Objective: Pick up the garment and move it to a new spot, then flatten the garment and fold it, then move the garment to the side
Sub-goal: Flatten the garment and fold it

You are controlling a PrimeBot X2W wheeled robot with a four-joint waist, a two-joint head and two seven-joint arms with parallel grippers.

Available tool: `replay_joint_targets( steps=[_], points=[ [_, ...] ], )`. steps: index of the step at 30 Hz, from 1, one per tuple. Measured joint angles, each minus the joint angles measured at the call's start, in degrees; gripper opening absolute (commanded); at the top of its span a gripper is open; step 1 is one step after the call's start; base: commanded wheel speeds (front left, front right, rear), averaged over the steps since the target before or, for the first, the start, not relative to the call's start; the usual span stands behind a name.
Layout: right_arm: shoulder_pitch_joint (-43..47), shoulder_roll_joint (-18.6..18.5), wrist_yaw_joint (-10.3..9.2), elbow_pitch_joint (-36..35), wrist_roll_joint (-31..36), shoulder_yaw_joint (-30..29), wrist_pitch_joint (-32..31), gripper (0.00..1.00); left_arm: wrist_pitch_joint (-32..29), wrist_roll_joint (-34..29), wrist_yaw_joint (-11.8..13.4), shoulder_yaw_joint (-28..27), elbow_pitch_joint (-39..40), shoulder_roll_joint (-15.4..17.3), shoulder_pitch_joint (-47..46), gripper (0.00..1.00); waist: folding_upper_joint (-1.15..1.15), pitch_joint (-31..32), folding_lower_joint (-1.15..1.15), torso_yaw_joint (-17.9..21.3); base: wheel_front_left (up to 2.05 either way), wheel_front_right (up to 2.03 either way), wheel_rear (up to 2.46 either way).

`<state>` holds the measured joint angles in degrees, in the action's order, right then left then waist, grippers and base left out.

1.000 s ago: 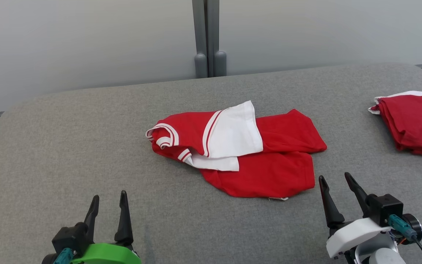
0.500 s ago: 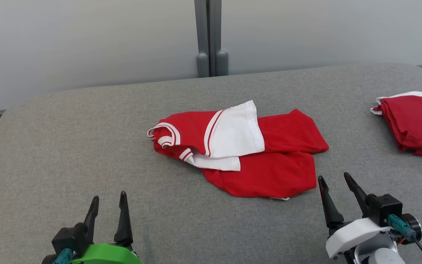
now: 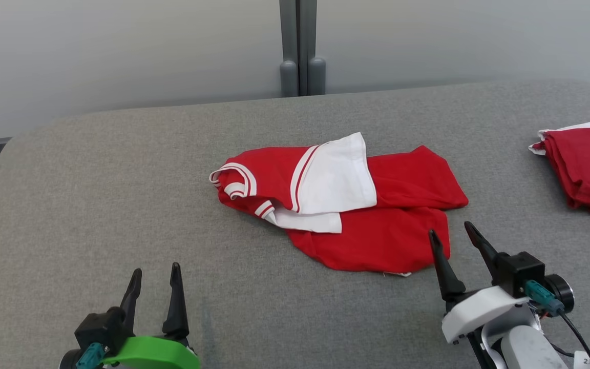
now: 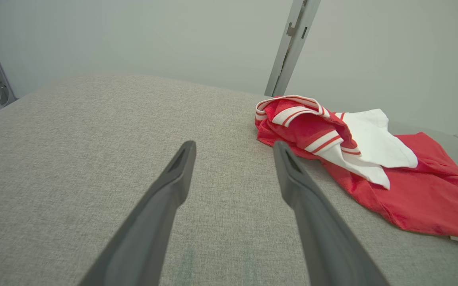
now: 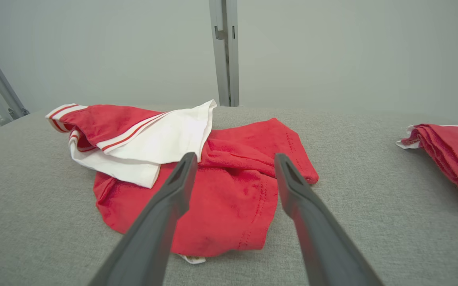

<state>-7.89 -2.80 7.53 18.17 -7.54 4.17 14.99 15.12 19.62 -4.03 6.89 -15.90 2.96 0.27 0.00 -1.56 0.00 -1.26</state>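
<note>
A crumpled red and white garment (image 3: 366, 205) lies in the middle of the grey padded table (image 3: 95, 205). It has a white panel on top and striped trim at its left end. My right gripper (image 3: 450, 229) is open, its fingers pointing at the garment's near right edge, just short of the cloth. In the right wrist view the garment (image 5: 229, 186) lies right ahead of that gripper (image 5: 233, 157). My left gripper (image 3: 154, 270) is open over bare table at the lower left. In the left wrist view the garment (image 4: 372, 167) lies ahead and to the right of this gripper (image 4: 233, 145).
A second folded red and white garment (image 3: 589, 166) lies at the table's right edge, seen too in the right wrist view (image 5: 451, 155). A grey post (image 3: 299, 48) stands behind the table's far edge against a pale wall.
My right gripper has moved forward and a little left, closer to the garment's near right edge. The head camera has shifted slightly. The left gripper and the garment have stayed in place.
</note>
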Motion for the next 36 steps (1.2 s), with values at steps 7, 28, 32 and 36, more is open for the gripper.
replay_joint_targets(
  steps=[7, 28, 32, 36],
  points=[
    [-8.44, 0.04, 0.00, 7.37, 1.46, 4.01, 0.01, 1.00, 0.00, 0.01, -0.12, 0.80, 0.01, -0.07, -2.10, 1.00, 0.00, -2.74, 0.00, -1.60, 0.00, 0.00, 0.00],
    [-24.16, 0.05, 0.00, 29.85, -6.70, 5.37, 0.01, 1.00, 0.00, 1.79, 0.33, 4.19, -0.35, -0.10, -5.61, 1.00, 0.00, -9.89, 0.00, -10.99, 0.00, 0.00, 0.00],
    [-24.53, 0.05, 0.00, 28.10, -8.06, 5.14, 0.01, 1.00, 0.00, 1.86, 0.51, 4.37, -0.48, -0.10, -5.61, 1.00, 0.00, -10.13, 0.00, -11.57, 0.00, 0.00, 0.00],
    [-24.58, 0.04, 0.00, 27.63, -8.57, 5.24, 0.01, 1.00, 0.00, 1.87, 0.52, 4.54, -0.48, -0.10, -5.60, 1.00, 0.00, -10.13, 0.00, -11.71, 0.00, 0.00, 0.00]
  ],
)
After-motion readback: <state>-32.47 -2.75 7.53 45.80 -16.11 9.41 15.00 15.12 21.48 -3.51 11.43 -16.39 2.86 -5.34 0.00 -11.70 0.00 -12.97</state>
